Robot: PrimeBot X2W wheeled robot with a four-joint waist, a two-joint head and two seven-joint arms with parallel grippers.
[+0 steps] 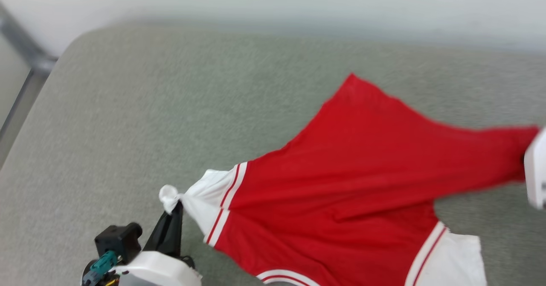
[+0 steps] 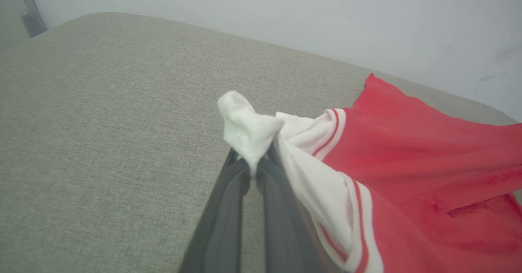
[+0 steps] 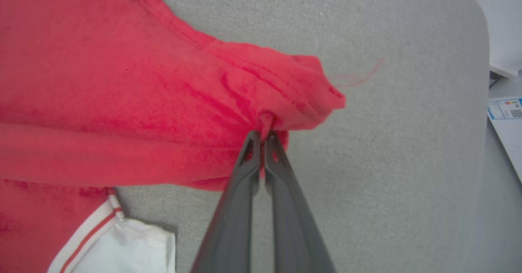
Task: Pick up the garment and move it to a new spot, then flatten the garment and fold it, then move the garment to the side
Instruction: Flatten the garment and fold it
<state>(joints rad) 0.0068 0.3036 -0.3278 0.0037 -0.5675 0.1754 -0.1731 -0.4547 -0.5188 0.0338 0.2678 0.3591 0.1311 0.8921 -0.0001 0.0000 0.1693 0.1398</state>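
The garment [image 1: 354,170] is a red shirt with white sleeves and red-and-white trim, stretched across the grey cushioned surface [image 1: 149,119]. My left gripper [image 1: 177,207] at the lower left is shut on the bunched end of a white sleeve [image 2: 248,132]. In the left wrist view the left gripper [image 2: 255,169] pinches that white cloth. My right gripper [image 3: 263,134] is shut on a red corner of the garment [image 3: 163,102], near its hem. In the head view a pale part of my right arm [image 1: 536,175] sits at the right edge, where the red cloth is pulled taut.
A pale wall [image 1: 273,0] runs behind the cushioned surface. A grey metal bar [image 1: 25,59] stands at the far left. In the right wrist view a white object with a printed label [image 3: 505,114] lies beyond the surface's rounded edge.
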